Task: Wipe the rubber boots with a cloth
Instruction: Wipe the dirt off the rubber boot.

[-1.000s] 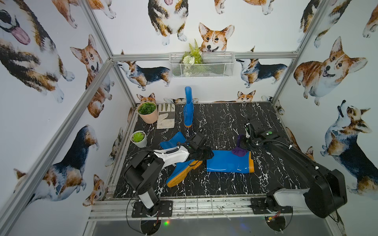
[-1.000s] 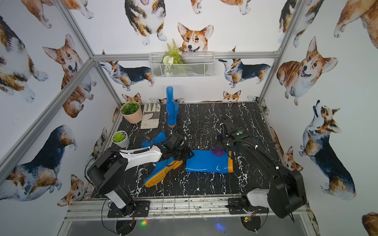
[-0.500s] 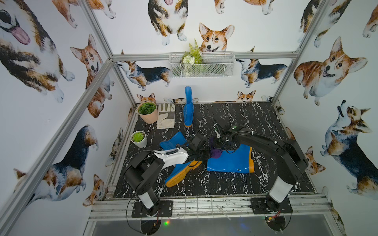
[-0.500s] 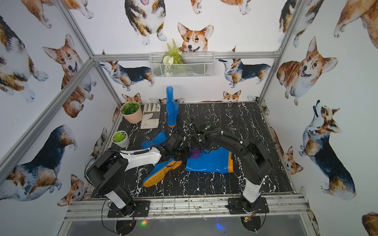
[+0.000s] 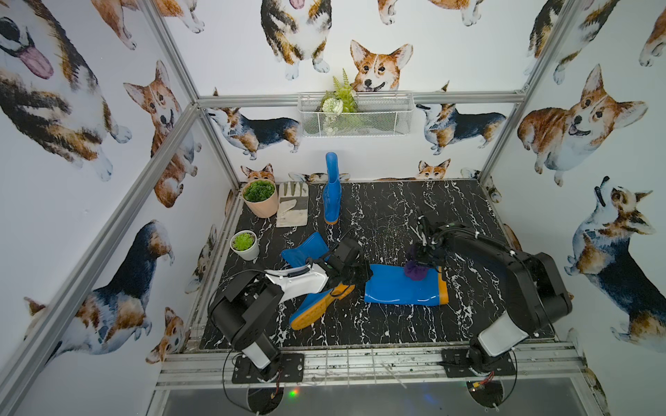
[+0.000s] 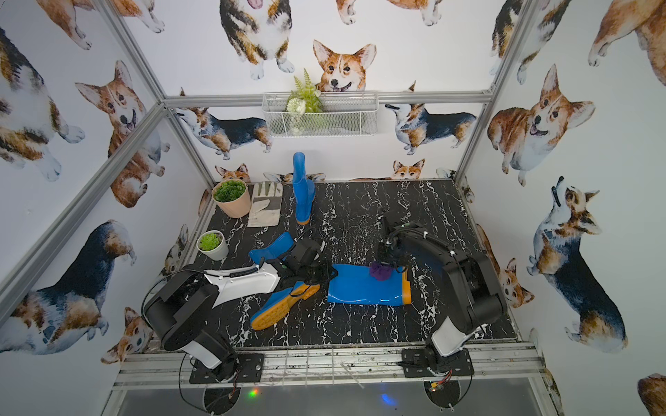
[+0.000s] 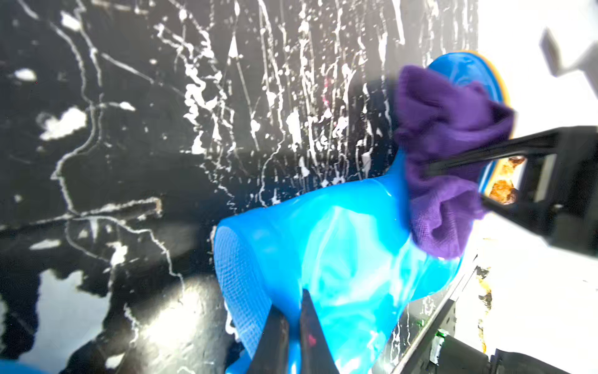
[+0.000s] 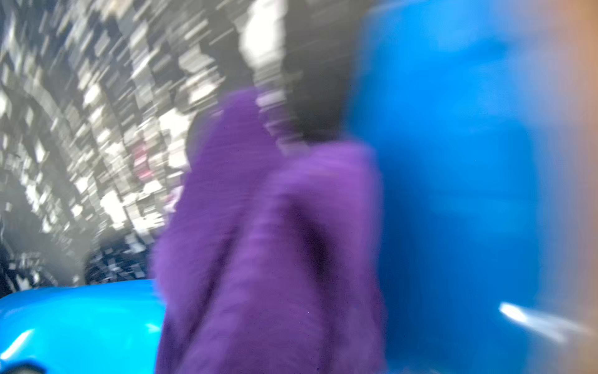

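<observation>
The black, white-veined table top (image 5: 389, 212) fills the lower middle of both top views. The right arm (image 5: 504, 273) comes in from the lower right and the left arm (image 5: 288, 281) from the lower left.

A rubber boot (image 5: 400, 290) lies on its side at centre, with its sole toward the right. The left gripper (image 7: 291, 306) is pinched tight on its shaft rim. A second boot (image 5: 332, 191) stands upright near the back wall. A third boot (image 5: 315, 306) lies sole-up under the left arm, beside a blue shaft (image 5: 304, 248) (same boot or another, I cannot tell).

A pale glove (image 5: 292, 207), a peach pot (image 5: 260, 207) and a white pot (image 5: 247, 250) sit at centre left.

The right gripper (image 5: 421, 257) is clamped on the bunched purple cloth (image 5: 415, 271), which rests against the lying boot's foot end.
</observation>
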